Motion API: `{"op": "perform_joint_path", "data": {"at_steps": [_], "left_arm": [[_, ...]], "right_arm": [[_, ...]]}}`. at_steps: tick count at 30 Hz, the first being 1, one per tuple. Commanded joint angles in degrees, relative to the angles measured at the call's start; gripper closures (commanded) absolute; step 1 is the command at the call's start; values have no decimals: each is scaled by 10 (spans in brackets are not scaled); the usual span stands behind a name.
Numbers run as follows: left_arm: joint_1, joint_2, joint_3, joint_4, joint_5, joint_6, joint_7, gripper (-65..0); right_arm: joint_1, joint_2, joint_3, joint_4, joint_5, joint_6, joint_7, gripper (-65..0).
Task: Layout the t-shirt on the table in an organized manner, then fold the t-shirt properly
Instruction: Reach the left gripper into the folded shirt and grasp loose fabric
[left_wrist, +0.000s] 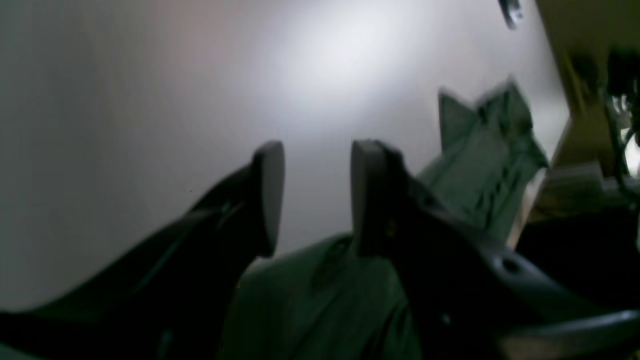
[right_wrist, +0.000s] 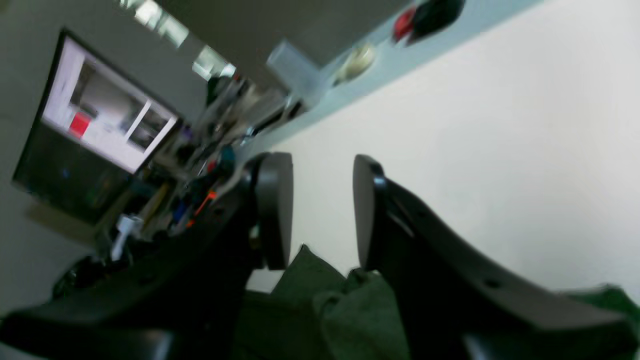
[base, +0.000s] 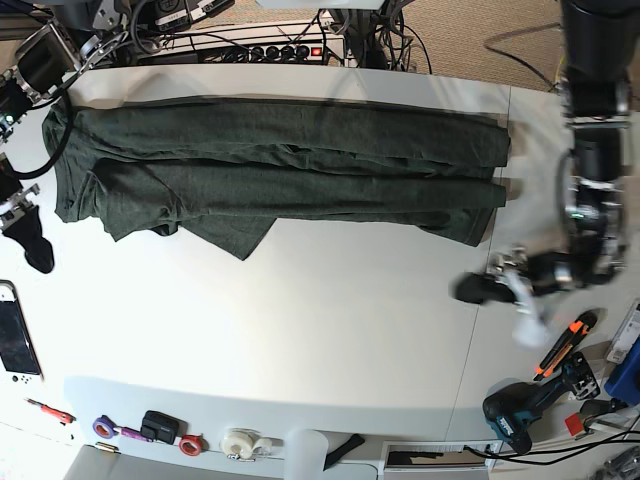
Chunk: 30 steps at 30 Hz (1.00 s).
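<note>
The dark green t-shirt (base: 280, 160) lies stretched sideways along the far part of the white table (base: 300, 320), folded lengthwise, with creased layers and a sleeve end at the left. My left gripper (base: 478, 290) hovers over bare table below the shirt's right end, open and empty. In the left wrist view its fingers (left_wrist: 267, 195) stand apart with the shirt (left_wrist: 480, 155) behind them. My right gripper (base: 36, 248) is at the table's left edge just below the shirt's left end, open and empty. In the right wrist view its fingers (right_wrist: 272, 210) are apart above bunched shirt fabric (right_wrist: 330, 305).
A power drill (base: 515, 415) and an orange-handled tool (base: 560, 345) lie at the front right. Tape rolls (base: 240, 441) and small tools line the front edge. A black-screened handheld device (base: 15, 338) lies at the left edge. A power strip and cables (base: 265, 48) run behind the table.
</note>
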Motion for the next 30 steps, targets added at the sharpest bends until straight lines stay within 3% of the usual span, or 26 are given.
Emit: {"op": "perform_joint_path", "data": {"at_steps": [1,10,15,21,30], "left_arm": [[-19,8,11,9,-12,-5,-8,-237],[-19,151,83,9,80,15,-37,-237],[-19,217,116,9,179,75,-76,-236],[-19,271,187,7,248,137,-106,-236],[-19,315,253,-20,360,226,-171,-230]], "right_arm": [[-4,16,9,14,15,1,10,-210],[-120,16,42,48,15,1,10,-210],[-157,16,54,48,15,1,10,-210],[-159,14,54,47,15,1,10,-210],[-159,13,54,47,15,1,10,-210]]}}
